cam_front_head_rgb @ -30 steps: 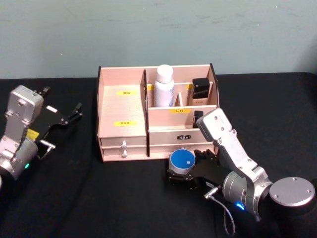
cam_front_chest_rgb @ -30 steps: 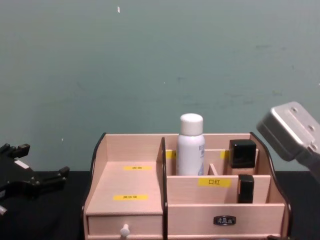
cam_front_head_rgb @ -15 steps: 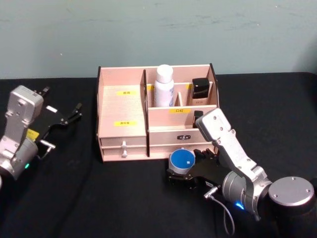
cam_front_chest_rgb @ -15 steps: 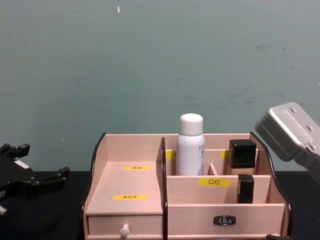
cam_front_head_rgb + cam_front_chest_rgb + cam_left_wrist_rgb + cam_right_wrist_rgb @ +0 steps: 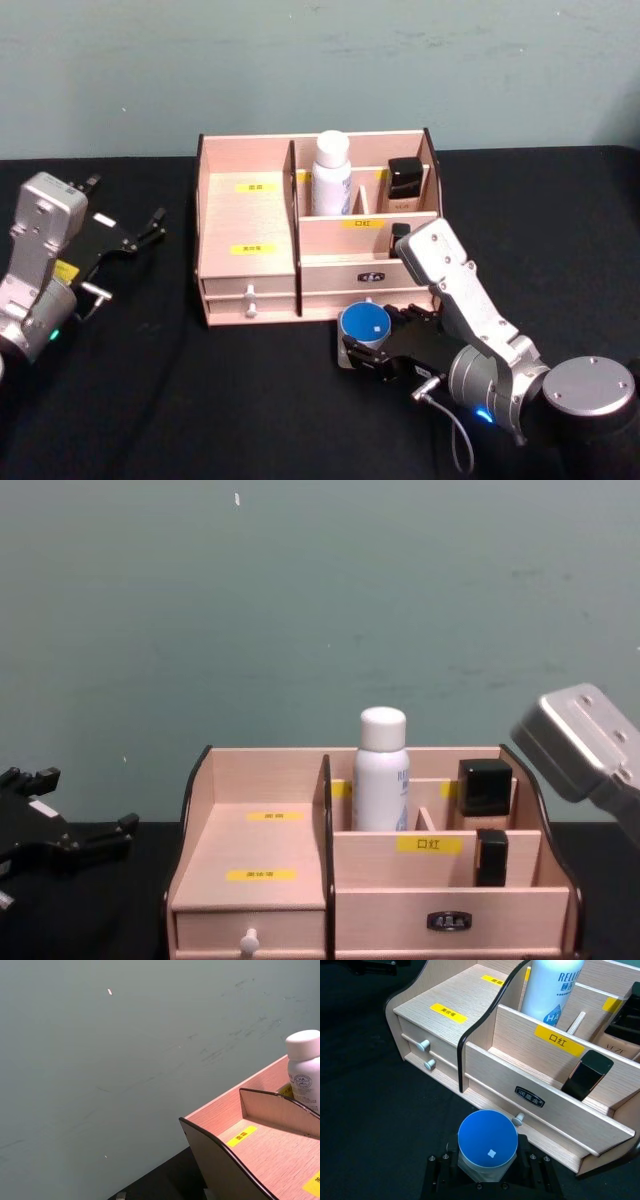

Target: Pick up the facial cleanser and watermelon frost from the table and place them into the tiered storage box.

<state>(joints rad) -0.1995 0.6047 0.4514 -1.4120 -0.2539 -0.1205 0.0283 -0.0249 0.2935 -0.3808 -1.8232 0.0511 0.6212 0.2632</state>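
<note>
The right gripper is clamped on a blue-topped round container, low over the black table and just in front of the tiered storage box. The box's front wall and its drawers stand between the container and the compartments behind.

In the back row stand a white bottle and a black-capped square bottle. A small black case leans in the middle-right compartment. The wide stepped shelf on the left carries 2 yellow labels.

The left gripper hovers well apart to the left of the box, its fingers spread and holding nothing.

From the right wrist, the container sits between the gripper's black fingers, close to a drawer knob, and the middle compartment's label reads 口红.

The chest view sees the box head-on, with the left gripper at its left edge and the right arm's silver link at its right.

The left wrist view catches the box's dark curved side and the white bottle against the green wall.
</note>
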